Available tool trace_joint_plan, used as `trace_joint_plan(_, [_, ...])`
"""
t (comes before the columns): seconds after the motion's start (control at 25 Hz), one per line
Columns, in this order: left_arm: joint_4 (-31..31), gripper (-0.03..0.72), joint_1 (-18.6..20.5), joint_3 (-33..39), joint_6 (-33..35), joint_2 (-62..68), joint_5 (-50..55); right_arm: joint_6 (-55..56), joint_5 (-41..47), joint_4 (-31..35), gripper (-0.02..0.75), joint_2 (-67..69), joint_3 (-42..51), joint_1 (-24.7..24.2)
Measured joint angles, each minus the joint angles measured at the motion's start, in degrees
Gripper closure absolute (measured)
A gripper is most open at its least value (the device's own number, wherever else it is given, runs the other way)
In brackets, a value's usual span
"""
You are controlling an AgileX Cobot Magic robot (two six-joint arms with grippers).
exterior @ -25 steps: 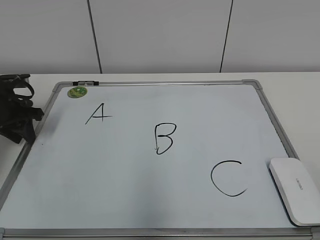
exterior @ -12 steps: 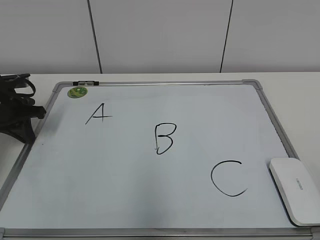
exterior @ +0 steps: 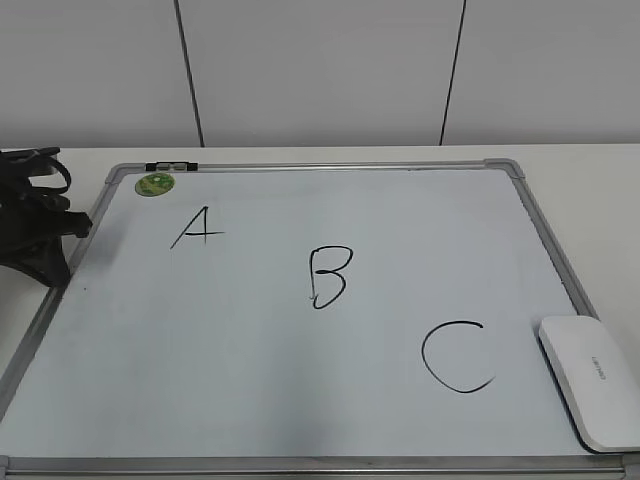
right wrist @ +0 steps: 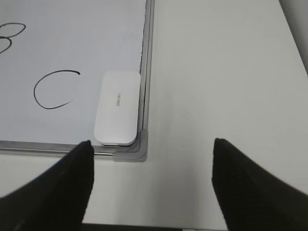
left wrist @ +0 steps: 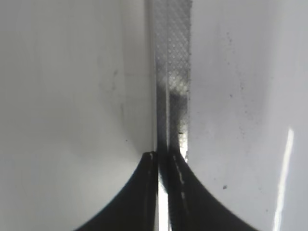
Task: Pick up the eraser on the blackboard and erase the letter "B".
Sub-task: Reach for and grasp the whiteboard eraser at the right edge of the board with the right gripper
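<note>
The blackboard [exterior: 300, 390] lies flat on the table with black letters A [exterior: 198, 228], B [exterior: 329, 277] and C [exterior: 455, 356]. The white eraser [exterior: 592, 380] lies on the board's near right corner, beside the C. In the right wrist view the eraser [right wrist: 117, 107] is just ahead and left of my open, empty right gripper [right wrist: 152, 143], which hovers over the table off the board's corner. The C [right wrist: 55, 90] and part of the B [right wrist: 9, 36] show there too. My left gripper [exterior: 35, 235] is shut and empty [left wrist: 166, 155] over the board's left frame [left wrist: 173, 72].
A small round green magnet [exterior: 155, 184] sits at the board's far left corner, next to a dark clip on the top frame [exterior: 172, 166]. A grey corner cap [right wrist: 132, 154] is near the eraser. White table [right wrist: 216, 86] lies right of the board. A wall stands behind.
My left gripper shifted slightly at the board's left edge a second ago and has since stayed still. The eraser and letters are unchanged.
</note>
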Motion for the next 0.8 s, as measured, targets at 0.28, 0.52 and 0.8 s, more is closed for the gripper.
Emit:
trace_joint_plan(0.28, [0.0,0.678,0.0,0.0,0.0,0.0,0.0,-2.18,0.28,0.0,0.151,19.96,-4.86,0.0])
trace_joint_plan(0.52, [0.0,0.678,0.0,0.0,0.0,0.0,0.1,-2.28,-5.0,3.3,0.151,33.08,-5.47,0.0])
trace_joint_plan(0.8, [-0.05,0.678,0.0,-0.14,0.0,0.0,0.2,-6.38,-6.5,10.21,0.152,47.36,-5.96,0.0])
